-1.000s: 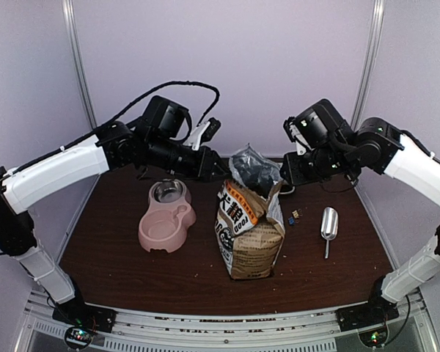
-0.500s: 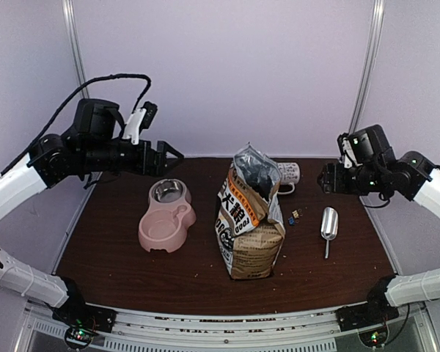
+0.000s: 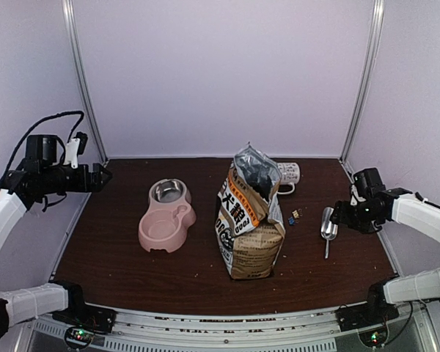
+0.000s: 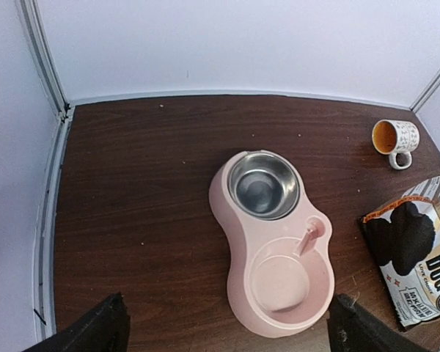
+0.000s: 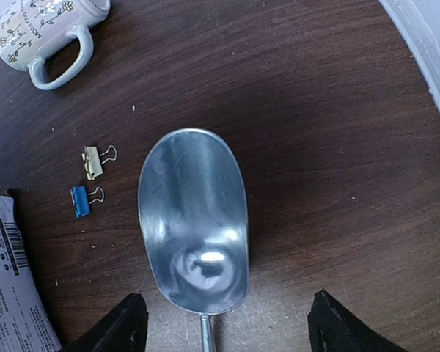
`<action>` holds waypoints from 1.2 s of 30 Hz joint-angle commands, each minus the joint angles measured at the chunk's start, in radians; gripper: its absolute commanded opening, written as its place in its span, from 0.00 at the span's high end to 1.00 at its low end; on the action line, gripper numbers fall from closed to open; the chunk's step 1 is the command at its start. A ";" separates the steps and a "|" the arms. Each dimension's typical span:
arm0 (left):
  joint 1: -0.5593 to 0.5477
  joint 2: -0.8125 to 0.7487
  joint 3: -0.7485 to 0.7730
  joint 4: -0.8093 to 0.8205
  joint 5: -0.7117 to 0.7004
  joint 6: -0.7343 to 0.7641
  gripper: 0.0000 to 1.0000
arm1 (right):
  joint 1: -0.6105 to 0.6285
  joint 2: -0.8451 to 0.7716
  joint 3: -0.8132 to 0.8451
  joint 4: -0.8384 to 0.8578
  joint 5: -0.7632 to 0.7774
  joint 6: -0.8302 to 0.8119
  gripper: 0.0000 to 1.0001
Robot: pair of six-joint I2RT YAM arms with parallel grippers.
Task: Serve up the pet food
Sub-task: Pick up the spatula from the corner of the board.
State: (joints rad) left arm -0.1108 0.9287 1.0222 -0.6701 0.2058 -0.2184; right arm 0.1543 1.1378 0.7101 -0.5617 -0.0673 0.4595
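The pet food itself cannot be made out as pellets: it would lie inside the kraft-brown bag (image 3: pixel 251 227), which stands upright near the middle of the table (image 3: pixel 117 257). The bag's crumpled top gapes open, showing only a dark interior from above. The left wrist view cuts the bag off at the right edge, leaving a black dog silhouette and part of the lettering. Just left of the bag lies the pink double bowl (image 4: pixel 218 213). Its far compartment holds a bare steel insert (image 4: pixel 264 185), and its near pink well (image 4: pixel 282 282) holds nothing. A patterned mug (image 4: pixel 396 136) sits behind the bag, half hidden by it from above. It seems to lie on its side, showing an orange-yellow inside. To the bag's right are a yellow binder clip (image 5: pixel 93 161) and a blue binder clip (image 5: pixel 80 200). Beyond them the silver scoop (image 5: pixel 194 220) lies flat with its bowl holding only reflections and its handle cut off at the frame's bottom. The right gripper (image 3: pixel 336 217) hangs over the scoop with its jaws spread wide. Its fingers (image 5: pixel 121 326) stand clear on either side and grasp nothing. The left gripper (image 3: pixel 103 176) is out at the table's left edge, well apart from the bowl, with its jaws fully parted and nothing between them.
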 commanded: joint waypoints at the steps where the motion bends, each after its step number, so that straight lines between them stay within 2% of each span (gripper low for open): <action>1: 0.039 -0.064 -0.109 0.173 0.137 0.101 0.04 | -0.034 0.051 -0.035 0.133 -0.054 -0.019 0.30; 8: 0.039 -0.220 -0.178 0.207 0.006 0.088 0.05 | -0.066 0.159 -0.033 0.199 -0.051 -0.023 0.48; 16: 0.039 -0.337 -0.220 0.268 0.015 0.074 0.06 | -0.097 0.279 0.001 0.236 -0.026 -0.048 0.61; 26: 0.039 -0.340 -0.226 0.276 0.010 0.062 0.07 | -0.114 0.322 0.002 0.275 -0.088 -0.056 0.99; 30: 0.038 -0.333 -0.233 0.292 0.026 0.036 0.08 | -0.113 0.290 -0.005 0.260 -0.101 -0.058 1.00; 36: 0.030 -0.338 -0.286 0.353 0.067 -0.092 0.12 | -0.113 0.154 -0.021 0.206 -0.138 -0.056 1.00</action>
State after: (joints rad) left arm -0.0776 0.5926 0.7670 -0.4080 0.2321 -0.2142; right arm 0.0471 1.3979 0.6964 -0.3241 -0.1719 0.4068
